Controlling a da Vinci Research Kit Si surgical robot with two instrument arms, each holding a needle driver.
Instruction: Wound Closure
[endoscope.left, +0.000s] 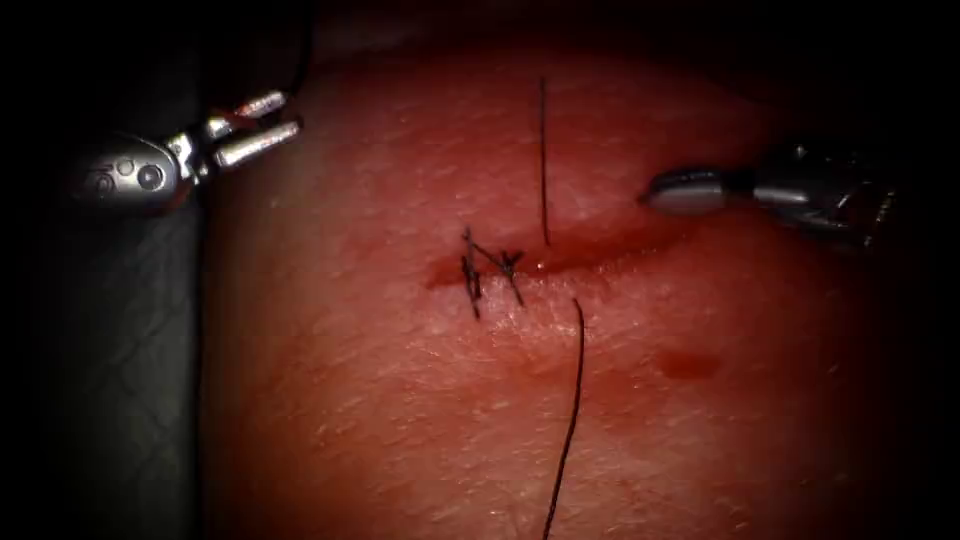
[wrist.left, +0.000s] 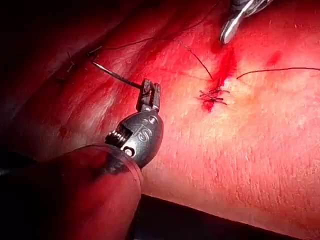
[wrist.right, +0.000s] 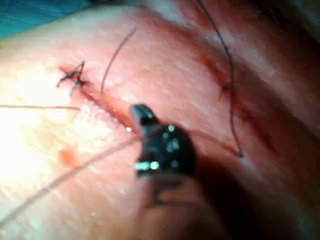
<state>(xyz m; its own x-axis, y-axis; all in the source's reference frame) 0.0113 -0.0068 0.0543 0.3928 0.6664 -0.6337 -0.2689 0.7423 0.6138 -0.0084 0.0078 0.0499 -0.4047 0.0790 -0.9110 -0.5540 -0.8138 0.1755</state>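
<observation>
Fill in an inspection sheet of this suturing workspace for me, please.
Surface: tissue with a horizontal cut; stitches at its left end.
Job's things: needle meets the left tool's tip, hold unclear; thread runs above and below the cut.
Clutter: red fluid in the cut and a spot below.
Tools: left tool at the tissue's left edge; right tool shut, nothing seen held.
Cables: nothing seen.
Surroundings: dark pad on the left.
</observation>
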